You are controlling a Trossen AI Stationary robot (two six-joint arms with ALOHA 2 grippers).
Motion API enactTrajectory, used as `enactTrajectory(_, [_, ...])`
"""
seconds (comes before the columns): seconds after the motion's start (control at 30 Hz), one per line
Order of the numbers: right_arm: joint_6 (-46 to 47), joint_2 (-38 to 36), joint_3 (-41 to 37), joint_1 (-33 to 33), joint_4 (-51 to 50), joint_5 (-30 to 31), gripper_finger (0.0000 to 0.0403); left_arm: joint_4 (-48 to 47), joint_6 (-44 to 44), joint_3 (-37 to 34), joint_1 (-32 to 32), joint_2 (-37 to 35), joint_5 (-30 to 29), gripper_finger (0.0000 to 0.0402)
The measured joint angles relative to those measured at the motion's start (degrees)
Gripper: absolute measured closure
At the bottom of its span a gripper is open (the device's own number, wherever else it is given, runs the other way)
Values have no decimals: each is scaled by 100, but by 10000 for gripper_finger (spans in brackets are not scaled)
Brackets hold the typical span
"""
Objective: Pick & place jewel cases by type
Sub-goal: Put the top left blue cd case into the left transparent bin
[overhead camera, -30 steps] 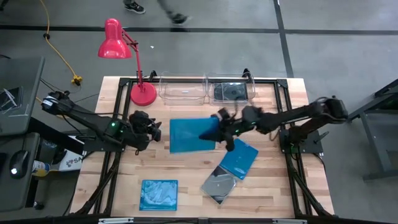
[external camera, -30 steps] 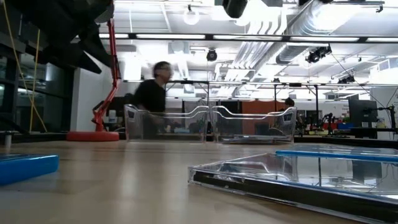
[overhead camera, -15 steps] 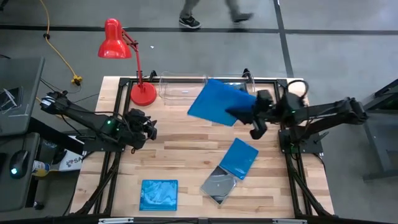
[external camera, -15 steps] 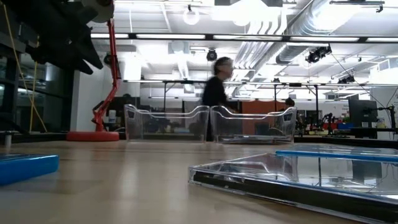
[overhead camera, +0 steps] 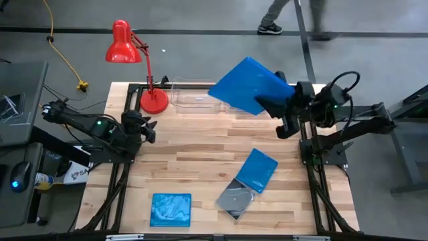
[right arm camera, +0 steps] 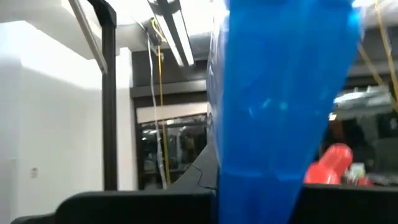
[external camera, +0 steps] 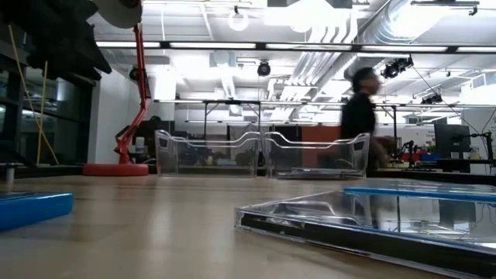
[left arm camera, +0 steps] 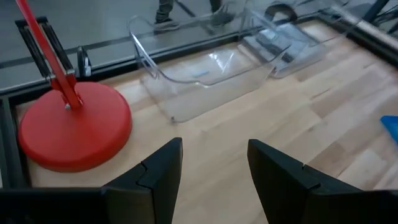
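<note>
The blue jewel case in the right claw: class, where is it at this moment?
In the high view, the blue jewel case hangs tilted above the two clear bins at the table's far edge, held by the right claw.

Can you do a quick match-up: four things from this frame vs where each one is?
Things:
1. lifted blue case
2. grey case
3. red lamp
4. left gripper

Places:
A. far left corner of the table
B. flat on the table, partly under a blue case
C. held by the right gripper above the bins
D. open, at the left side, holding nothing

Pairs: 1-C, 2-B, 3-A, 4-D
</note>
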Motion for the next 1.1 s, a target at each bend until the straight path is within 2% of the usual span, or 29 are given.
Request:
enactTrajectory(0.43, [-897,1150,2157,4,-512,-205,403,-44,1734,0,0,-2096,-230,220])
enactTrajectory(0.6, [-1288,1723,2880,8,-513,-657,403,-44,2270,0,0,-2577,-227,220])
enactTrajectory(0.7, [-1938,2042,3245,20,-818,-769,403,-43,2497,0,0,-2723,-147,220])
enactTrajectory(0.77, [-2587,2226,3471,71,-1188,-529,403,-44,2607,1,0,-2769,-68,220])
enactTrajectory(0.93, [-4759,2744,4002,320,-1909,860,403,-39,2758,0,0,-2771,249,220])
enactTrajectory(1.1, [-6768,3228,4446,570,-2005,1430,403,-45,2765,0,0,-2771,584,220])
